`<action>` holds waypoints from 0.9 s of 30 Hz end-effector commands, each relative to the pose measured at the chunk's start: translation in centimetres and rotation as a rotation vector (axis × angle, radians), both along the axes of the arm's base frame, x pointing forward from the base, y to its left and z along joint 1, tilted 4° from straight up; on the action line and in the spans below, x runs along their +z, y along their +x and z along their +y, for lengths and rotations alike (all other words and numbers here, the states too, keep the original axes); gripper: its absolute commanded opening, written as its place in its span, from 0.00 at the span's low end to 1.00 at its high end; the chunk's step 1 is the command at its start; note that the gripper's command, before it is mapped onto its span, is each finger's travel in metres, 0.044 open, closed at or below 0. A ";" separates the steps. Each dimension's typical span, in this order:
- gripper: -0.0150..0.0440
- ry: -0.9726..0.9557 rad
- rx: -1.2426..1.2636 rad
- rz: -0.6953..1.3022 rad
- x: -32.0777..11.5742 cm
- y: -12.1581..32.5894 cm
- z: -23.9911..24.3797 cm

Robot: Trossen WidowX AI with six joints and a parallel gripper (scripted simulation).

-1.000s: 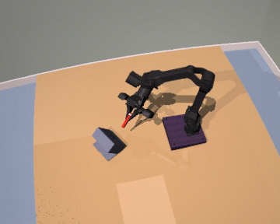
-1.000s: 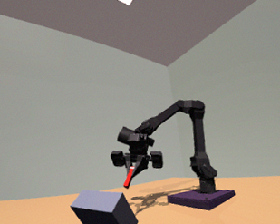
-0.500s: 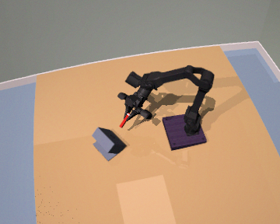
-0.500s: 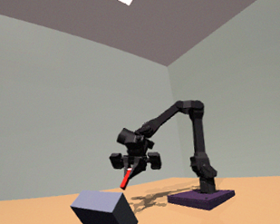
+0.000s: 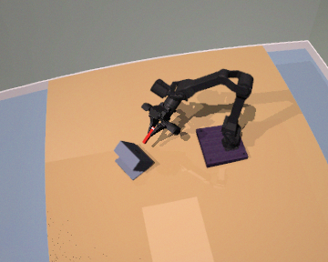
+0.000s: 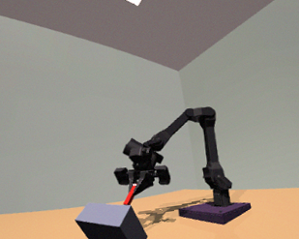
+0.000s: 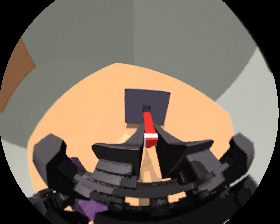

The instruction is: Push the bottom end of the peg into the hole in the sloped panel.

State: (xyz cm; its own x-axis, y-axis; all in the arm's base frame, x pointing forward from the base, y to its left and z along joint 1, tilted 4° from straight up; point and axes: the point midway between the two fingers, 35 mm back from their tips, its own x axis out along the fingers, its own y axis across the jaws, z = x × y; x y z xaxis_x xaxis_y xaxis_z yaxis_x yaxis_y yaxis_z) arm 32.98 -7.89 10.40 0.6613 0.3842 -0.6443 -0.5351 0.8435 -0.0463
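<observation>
even overhead light, soft shadows, fisheye wrist view

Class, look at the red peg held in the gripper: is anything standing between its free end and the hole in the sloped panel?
Nothing visible does: the wrist view shows open air between the red peg and the hole.
</observation>
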 end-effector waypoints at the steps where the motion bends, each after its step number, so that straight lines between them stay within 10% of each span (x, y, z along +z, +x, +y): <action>1: 0.25 0.009 -0.014 -0.001 -0.3 0.3 0.1; 27: 0.25 0.042 -0.048 -0.008 -2.0 2.0 0.9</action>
State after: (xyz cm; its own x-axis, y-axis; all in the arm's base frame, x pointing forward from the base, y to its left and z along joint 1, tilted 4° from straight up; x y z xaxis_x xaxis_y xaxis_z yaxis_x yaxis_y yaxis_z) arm 34.74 -7.11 8.56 0.6826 0.3812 -0.6235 -0.4970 0.8676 -0.0137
